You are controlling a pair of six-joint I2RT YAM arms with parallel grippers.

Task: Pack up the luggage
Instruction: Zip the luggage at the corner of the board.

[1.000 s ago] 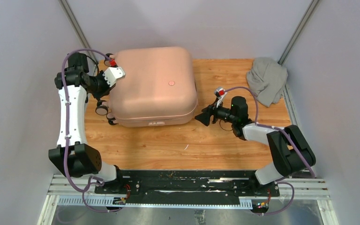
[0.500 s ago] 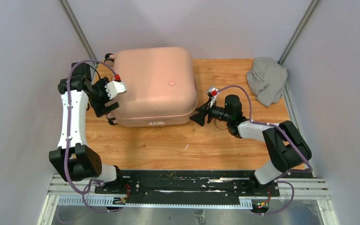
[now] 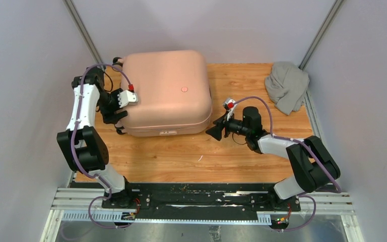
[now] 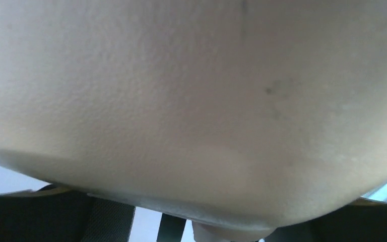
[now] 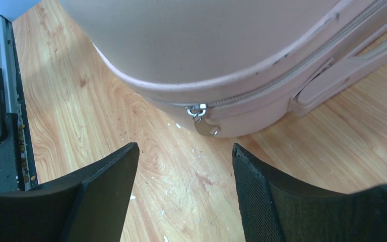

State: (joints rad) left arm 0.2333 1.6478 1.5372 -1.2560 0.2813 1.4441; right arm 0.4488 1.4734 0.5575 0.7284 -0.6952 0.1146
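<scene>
- Top external view is showing the luggage (image 3: 164, 91) lying flat and shut on the far left part of the wooden table (image 3: 181, 156), pale pink shell facing up with a small round emblem (image 3: 184, 89) near its middle.
- A black caster wheel (image 3: 117, 61) is sticking out at the case's far left corner, and another (image 3: 121, 130) is peeking out at its near left corner.
- The left gripper (image 3: 117, 113) is sitting right against the left side of the luggage, near that front corner.
- Left wrist view is filling almost wholly with the pink shell, very close and blurred; the dark fingers (image 4: 55, 217) are showing only at the two lower corners, standing wide apart with nothing seen pinched between them.
- The right gripper (image 3: 214, 132) is hovering low over the table just beside the luggage's near right corner, pointing at it without touching.
- Right wrist view is showing its fingers (image 5: 101, 196) spread, gripping nothing, with bare wood between them.
- A metal zipper pull (image 5: 204, 123) is hanging from the zip line on the case's rounded corner, ahead of the gap between those fingers and apart from both.
- A grey cloth (image 3: 286, 91) is lying crumpled at the far right corner of the table, well apart from the luggage.
</scene>
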